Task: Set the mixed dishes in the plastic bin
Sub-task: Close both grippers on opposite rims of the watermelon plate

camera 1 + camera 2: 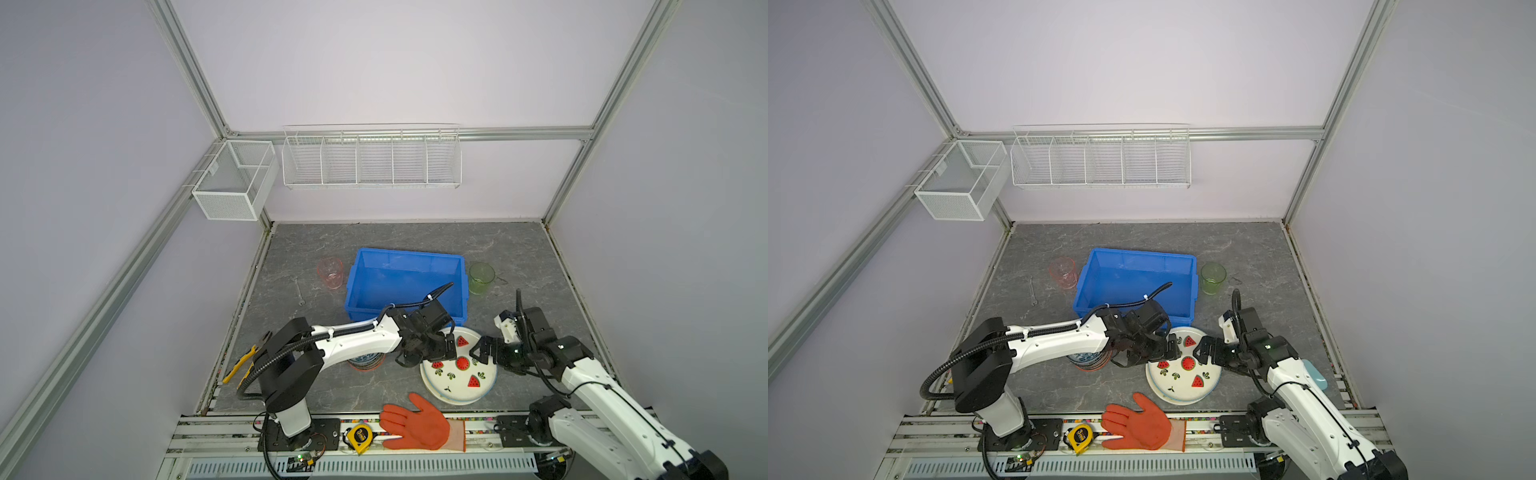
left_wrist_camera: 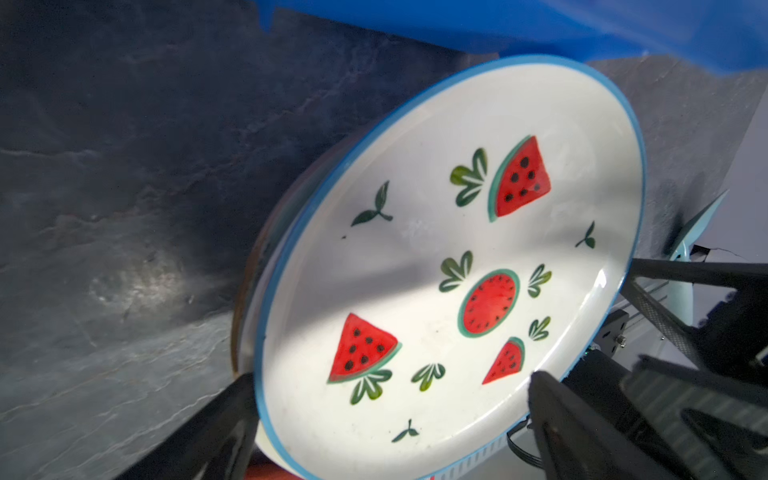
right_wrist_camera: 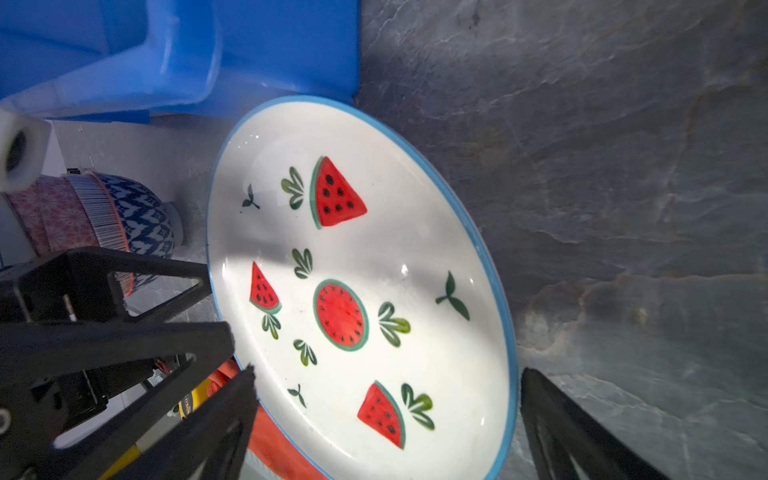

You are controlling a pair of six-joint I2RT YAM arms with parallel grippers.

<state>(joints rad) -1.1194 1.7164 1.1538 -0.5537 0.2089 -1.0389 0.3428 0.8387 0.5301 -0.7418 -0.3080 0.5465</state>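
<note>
My left pincer (image 1: 436,353) and right pincer (image 1: 483,352) both gape empty, flanking opposite rims of the watermelon plate (image 1: 459,378) on the table (image 1: 353,395), just beside the plastic bin (image 1: 411,252)'s near wall, staged, I reckon, for a shared lift.

Red watermelons on a white plate (image 1: 453,380) rimmed in pale blue; a bright blue bin (image 1: 409,252).
Green leaf sprigs dot the plate. The stacked bowls (image 3: 141,220) show blue-and-white zigzag, fine stripes and pink floral print. The pink cup (image 1: 331,272) and green cup (image 1: 481,277) are translucent, the glove (image 1: 417,424) orange, the tape measure (image 1: 360,437) yellow and black, the tabletop (image 1: 374,237) veined grey.
</note>
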